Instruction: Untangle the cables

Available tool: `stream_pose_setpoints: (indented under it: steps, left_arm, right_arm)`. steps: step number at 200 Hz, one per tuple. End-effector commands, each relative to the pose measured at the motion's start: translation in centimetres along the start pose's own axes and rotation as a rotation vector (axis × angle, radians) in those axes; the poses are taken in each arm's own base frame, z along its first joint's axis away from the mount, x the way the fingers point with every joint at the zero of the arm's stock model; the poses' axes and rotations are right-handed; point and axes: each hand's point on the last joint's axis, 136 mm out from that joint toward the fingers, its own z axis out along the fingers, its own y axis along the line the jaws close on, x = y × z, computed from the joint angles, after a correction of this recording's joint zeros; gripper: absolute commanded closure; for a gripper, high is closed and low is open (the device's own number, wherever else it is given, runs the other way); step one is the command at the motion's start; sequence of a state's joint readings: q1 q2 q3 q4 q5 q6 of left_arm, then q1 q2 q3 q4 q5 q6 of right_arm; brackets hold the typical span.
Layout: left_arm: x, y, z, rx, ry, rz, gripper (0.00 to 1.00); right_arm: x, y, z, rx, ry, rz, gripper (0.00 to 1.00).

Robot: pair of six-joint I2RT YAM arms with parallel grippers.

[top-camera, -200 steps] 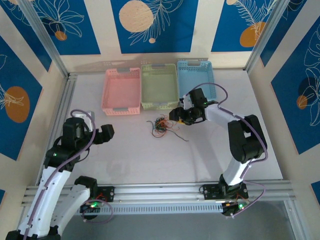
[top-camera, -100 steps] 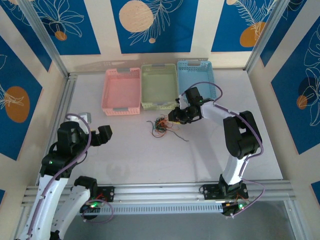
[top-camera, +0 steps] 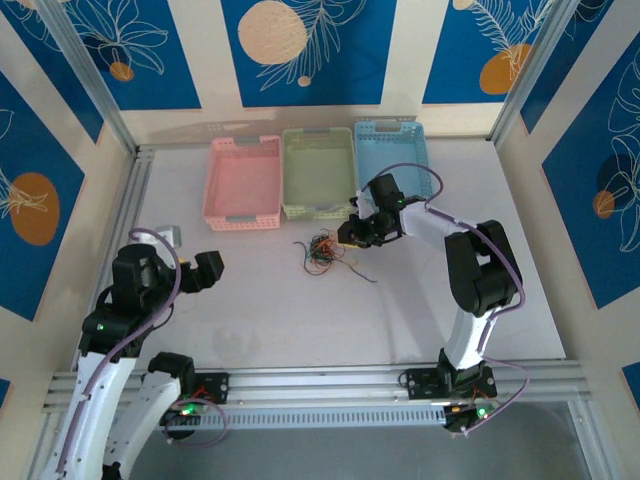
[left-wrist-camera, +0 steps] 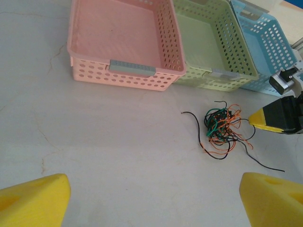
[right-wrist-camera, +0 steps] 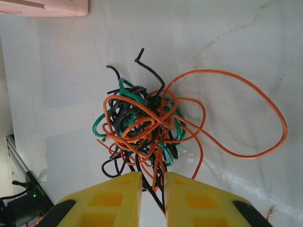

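The tangled cables are seen on the tabletop near the green basket, strands close to the jaws of the right gripper, while the jaws of the left gripper are held wide apart.

Robotics lab test cell, not a home or shop. Aluminium profile frame boxes in a white table, with blue printed backdrop panels from 9 through 3 o'clock. Left arm and right arm are bolted to the rail at 6 o'clock. Pink basket, green basket and blue basket stand in a row at 12 o'clock.
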State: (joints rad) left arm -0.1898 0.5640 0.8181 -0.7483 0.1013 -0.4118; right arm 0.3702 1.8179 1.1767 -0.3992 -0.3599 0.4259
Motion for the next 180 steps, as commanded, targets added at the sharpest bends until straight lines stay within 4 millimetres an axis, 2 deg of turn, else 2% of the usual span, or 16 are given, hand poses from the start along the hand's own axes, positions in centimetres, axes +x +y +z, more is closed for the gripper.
stream_pose_setpoints:
  steps: [1, 18, 52, 85, 101, 122, 180]
  left_arm:
    - [0.1, 0.0, 0.1, 0.009, -0.001, 0.007, 0.08]
    - [0.1, 0.0, 0.1, 0.009, -0.002, 0.005, 0.08]
    - [0.2, 0.1, 0.2, 0.008, 0.001, 0.005, 0.08]
    - [0.2, 0.0, 0.3, 0.011, 0.006, 0.004, 0.08]
    - [0.2, 0.0, 0.3, 0.011, 0.005, 0.005, 0.08]
    - [0.3, 0.0, 0.3, 0.013, 0.007, 0.004, 0.08]
    - [0.4, -0.6, 0.4, 0.049, 0.017, 0.008, 0.08]
  right_arm:
    - [0.3, 0.7, 0.2, -0.017, 0.027, -0.011, 0.77]
    - [0.4, 0.7, 0.4, -0.016, 0.037, -0.014, 0.73]
    - [0.5, 0.8, 0.5, -0.009, 0.044, -0.022, 0.71]
    - [0.5, 0.9, 0.6, -0.01, 0.045, -0.026, 0.78]
    - [0.6, 1.0, 0.5, -0.014, 0.043, -0.028, 0.9]
    - [0.6, 1.1, 0.4, -0.022, 0.036, -0.037, 1.0]
    - [0.8, 2.6, -1.0, -0.145, -0.003, -0.078, 1.0]
